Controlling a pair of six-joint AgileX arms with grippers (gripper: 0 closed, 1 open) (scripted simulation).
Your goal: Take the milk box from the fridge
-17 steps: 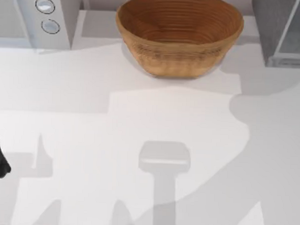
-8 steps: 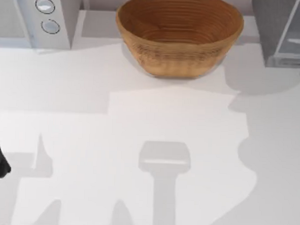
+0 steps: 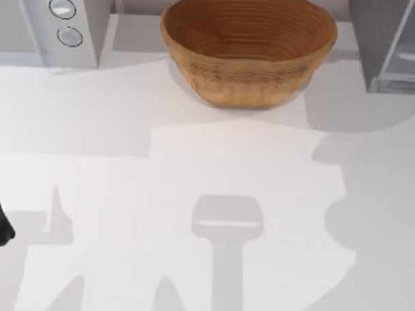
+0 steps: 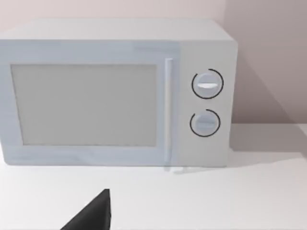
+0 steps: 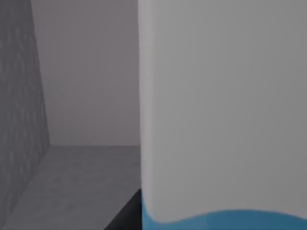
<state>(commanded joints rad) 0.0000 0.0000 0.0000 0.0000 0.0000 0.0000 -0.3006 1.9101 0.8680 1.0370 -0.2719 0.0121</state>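
A ribbed, round wicker basket [image 3: 248,44] sits at the back of the white table [image 3: 193,169]. Right of it stands the fridge [image 3: 378,38], dark speckled grey, cut off by the picture's edge. The right wrist view looks into its smooth grey inside, where the milk box [image 5: 220,110] stands close up, a flat white side with a blue band. Left of the basket is a white microwave [image 4: 115,91] with two round knobs. The left tool [image 4: 93,215] is a dark sliver; whether either tool is apart or together, I cannot tell.
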